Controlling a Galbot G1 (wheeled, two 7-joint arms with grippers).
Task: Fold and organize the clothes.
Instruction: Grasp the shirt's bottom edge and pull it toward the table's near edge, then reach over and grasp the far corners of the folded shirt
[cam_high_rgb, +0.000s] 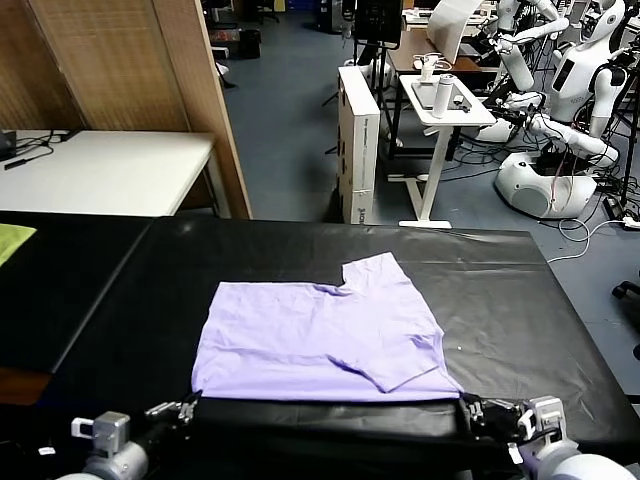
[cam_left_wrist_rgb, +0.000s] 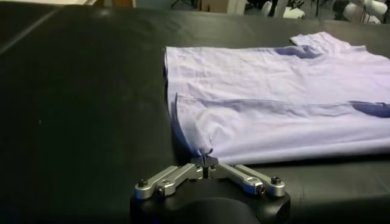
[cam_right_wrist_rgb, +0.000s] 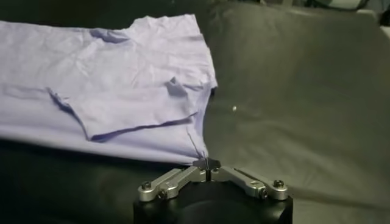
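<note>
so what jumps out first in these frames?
The lavender T-shirt, lying partly folded on the black table. Both grippers sit at its near edge: the left gripper pinches the left corner, the right gripper is opening at the right corner. A yellow-green cloth lies far left.

Lavender T-shirt on black table
</note>
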